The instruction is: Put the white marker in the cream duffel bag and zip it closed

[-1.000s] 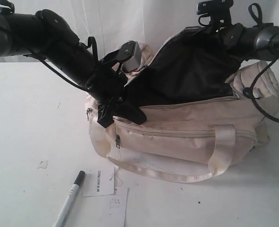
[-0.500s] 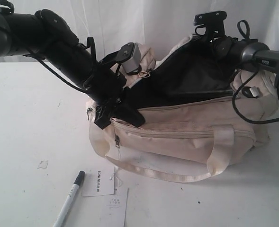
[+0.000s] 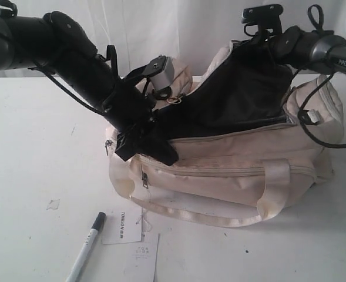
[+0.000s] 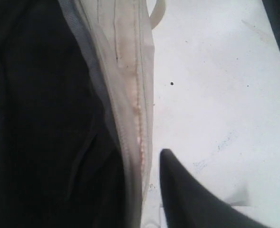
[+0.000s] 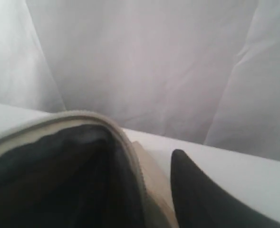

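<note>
The cream duffel bag (image 3: 231, 170) gapes open on the table (image 3: 37, 147); the white marker (image 3: 87, 247) lies on bare table in front of it. The left end effector (image 3: 154, 150) is at the near rim and the right end effector (image 3: 252, 42) at the far rim; both stand partly open.

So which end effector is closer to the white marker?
Left. The left end effector is at the cream duffel bag's front left corner, near the white marker; the right end effector is at the bag's far right rim.
</note>
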Tool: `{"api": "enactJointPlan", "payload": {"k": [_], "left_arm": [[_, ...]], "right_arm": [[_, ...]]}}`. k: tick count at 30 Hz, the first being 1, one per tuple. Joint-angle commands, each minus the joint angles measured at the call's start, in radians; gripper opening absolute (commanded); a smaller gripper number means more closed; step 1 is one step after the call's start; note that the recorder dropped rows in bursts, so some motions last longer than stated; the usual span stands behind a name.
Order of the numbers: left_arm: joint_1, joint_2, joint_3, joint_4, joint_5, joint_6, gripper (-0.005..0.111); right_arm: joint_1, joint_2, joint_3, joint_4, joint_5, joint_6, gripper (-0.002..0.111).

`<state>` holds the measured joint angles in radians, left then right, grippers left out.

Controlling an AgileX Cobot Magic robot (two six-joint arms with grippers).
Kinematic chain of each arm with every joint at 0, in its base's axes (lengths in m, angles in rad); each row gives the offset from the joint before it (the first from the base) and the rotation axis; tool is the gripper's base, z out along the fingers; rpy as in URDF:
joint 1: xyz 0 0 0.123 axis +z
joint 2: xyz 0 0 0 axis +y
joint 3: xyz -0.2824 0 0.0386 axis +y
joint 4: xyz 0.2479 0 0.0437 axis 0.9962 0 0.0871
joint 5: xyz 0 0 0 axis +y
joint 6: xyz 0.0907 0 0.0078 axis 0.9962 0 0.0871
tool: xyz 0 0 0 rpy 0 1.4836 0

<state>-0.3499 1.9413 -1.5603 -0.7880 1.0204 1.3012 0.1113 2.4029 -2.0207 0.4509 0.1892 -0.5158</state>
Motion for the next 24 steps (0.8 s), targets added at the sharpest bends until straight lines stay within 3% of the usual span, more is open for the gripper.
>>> {"api": "enactJointPlan", "payload": {"k": [1, 4, 11, 24], "left_arm": [[-0.001, -0.02, 0.001, -0.016, 0.007, -0.138, 0.06], [-0.001, -0.03, 0.001, -0.016, -0.044, -0.205, 0.069], [-0.001, -0.068, 0.001, -0.02, -0.124, -0.227, 0.069], [-0.001, -0.099, 0.001, -0.121, -0.229, -0.23, 0.065]], "right_arm": [[-0.007, -0.056, -0.006, -0.005, 0.214, 0.005, 0.043], [-0.007, -0.092, -0.006, -0.045, 0.33, 0.003, 0.043], [-0.009, -0.171, -0.006, -0.303, 0.511, 0.005, 0.043], [-0.02, -0.201, -0.001, -0.312, 0.557, 0.084, 0.043]]}}
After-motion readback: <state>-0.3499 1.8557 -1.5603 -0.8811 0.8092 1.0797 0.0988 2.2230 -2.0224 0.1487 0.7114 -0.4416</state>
